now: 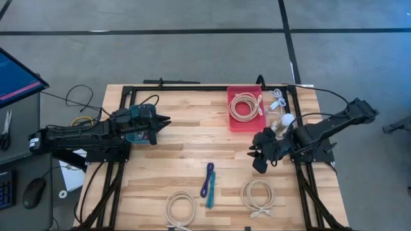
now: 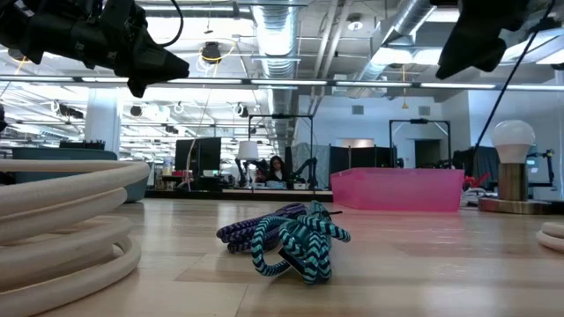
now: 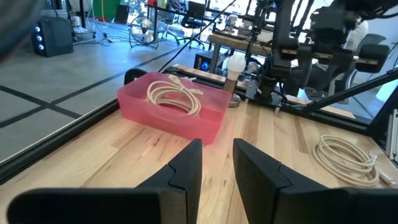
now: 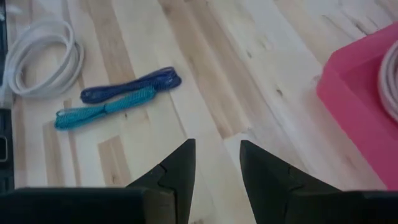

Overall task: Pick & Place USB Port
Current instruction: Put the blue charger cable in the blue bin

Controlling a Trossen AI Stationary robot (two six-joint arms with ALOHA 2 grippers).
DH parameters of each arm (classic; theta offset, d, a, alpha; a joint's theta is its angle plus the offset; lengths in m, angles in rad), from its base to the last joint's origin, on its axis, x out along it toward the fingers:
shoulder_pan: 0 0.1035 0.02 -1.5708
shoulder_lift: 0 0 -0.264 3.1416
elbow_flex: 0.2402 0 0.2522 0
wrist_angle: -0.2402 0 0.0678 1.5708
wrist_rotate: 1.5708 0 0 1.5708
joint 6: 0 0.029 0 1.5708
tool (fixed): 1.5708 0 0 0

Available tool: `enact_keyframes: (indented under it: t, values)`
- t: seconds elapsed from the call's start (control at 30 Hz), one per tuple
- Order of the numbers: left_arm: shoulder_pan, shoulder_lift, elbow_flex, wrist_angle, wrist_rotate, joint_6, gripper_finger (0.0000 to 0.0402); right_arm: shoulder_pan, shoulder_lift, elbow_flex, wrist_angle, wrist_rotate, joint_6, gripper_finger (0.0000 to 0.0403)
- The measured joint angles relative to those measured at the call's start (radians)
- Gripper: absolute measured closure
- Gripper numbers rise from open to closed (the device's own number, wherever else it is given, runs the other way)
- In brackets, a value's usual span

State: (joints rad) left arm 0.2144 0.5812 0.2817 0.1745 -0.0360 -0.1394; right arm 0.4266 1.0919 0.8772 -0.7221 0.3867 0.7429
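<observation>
A purple USB cable [image 1: 206,179] and a teal one [image 1: 210,191] lie bundled side by side on the wooden table, near its front middle; they also show in the right wrist view as purple [image 4: 134,86] and teal [image 4: 102,111]. A pink bin [image 1: 236,123] at the far middle holds a cream coiled cable [image 1: 244,106]. My right gripper [image 1: 257,157] hovers open and empty between the bin and the cables, above the table. My left gripper [image 1: 164,120] is nearly closed and empty at the table's left, pointing toward the bin [image 3: 171,115].
Two cream cable coils lie near the front edge, one [image 1: 182,208] left of the bundled cables, one [image 1: 258,196] right of them. A lamp with a white bulb [image 1: 286,120] stands beside the bin, and a small white cable [image 1: 277,99] lies behind it. A black frame [image 1: 192,86] rims the table.
</observation>
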Motion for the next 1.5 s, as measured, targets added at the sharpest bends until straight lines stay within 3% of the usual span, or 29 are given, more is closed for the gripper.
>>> enact_keyframes:
  t: [0.43,0.67,0.87,1.07,1.2,1.5]
  values:
    - [0.0,0.0,0.0,0.006,0.0,0.0,0.0311,0.023,0.109,0.0,0.015,-0.021,-0.013,0.0285]
    - [0.0,0.0,0.0,0.01,0.0,0.0,0.0311,-0.001,0.184,0.0,0.072,0.043,-0.045,0.0285]
    - [0.0,0.0,0.0,0.014,0.0,0.0,0.0312,-0.053,0.275,0.0,0.331,-0.047,-0.291,0.0285]
    - [0.0,0.0,0.0,0.014,0.0,0.0,0.0311,-0.092,0.38,0.0,0.533,-0.219,-0.568,0.0285]
    - [0.0,0.0,0.0,0.014,0.0,0.0,0.0312,-0.101,0.45,0.0,0.564,-0.279,-0.614,0.0285]
    - [0.0,0.0,0.0,0.014,0.0,0.0,0.0311,-0.093,0.586,0.006,0.68,-0.284,-0.674,0.0284]
